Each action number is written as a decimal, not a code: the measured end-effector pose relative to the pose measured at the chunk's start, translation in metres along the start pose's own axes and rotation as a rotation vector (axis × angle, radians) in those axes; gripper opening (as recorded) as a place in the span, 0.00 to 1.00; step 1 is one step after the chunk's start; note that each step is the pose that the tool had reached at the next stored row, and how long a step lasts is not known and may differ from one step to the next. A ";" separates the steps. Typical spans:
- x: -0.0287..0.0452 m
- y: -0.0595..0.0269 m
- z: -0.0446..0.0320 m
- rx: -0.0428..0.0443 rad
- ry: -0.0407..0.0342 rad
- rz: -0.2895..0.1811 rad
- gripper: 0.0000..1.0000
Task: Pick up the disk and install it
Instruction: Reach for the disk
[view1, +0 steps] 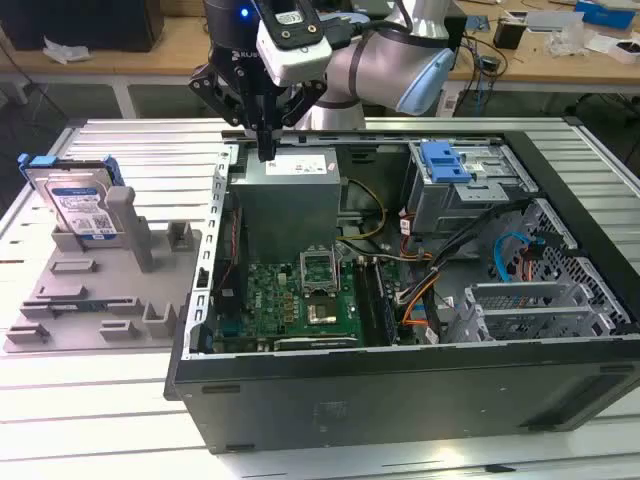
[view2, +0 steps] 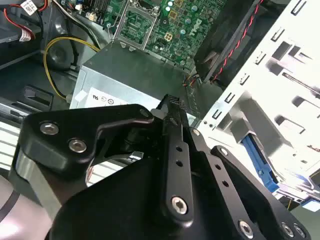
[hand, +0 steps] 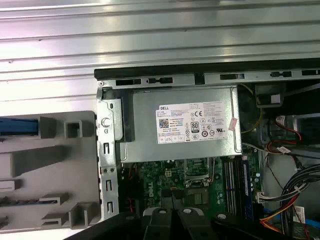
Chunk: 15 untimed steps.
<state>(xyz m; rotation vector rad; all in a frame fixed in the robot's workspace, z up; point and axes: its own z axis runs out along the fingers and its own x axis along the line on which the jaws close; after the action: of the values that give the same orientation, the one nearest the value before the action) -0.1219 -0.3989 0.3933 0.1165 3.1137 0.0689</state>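
The pincer (view1: 268, 150) is clenched on nothing over the big grey box (view1: 295, 205) in the open computer, while the disk (view1: 82, 208) stands on end in the grey rack (view1: 110, 300) on the bench (view1: 100, 420), well apart at nine o'clock in the exterior view.

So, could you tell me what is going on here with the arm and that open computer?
A robot arm is meant to pick up the disk and install it in the open computer case. At this moment its tool is shut and holds nothing, and it hangs just above the grey power supply box inside the case. The disk has not been picked up. It stands in the grey holder on the table at the exterior view's left, well apart from the tool.
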 end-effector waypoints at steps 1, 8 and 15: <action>0.0000 0.0000 0.0000 0.0000 0.0000 0.000 0.11; 0.0000 0.0000 0.0000 0.0000 0.0000 0.000 0.11; 0.0022 0.0012 0.0008 0.0000 0.0000 0.000 0.11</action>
<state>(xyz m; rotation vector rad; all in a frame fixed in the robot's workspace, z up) -0.1240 -0.3975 0.3925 0.1168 3.1137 0.0688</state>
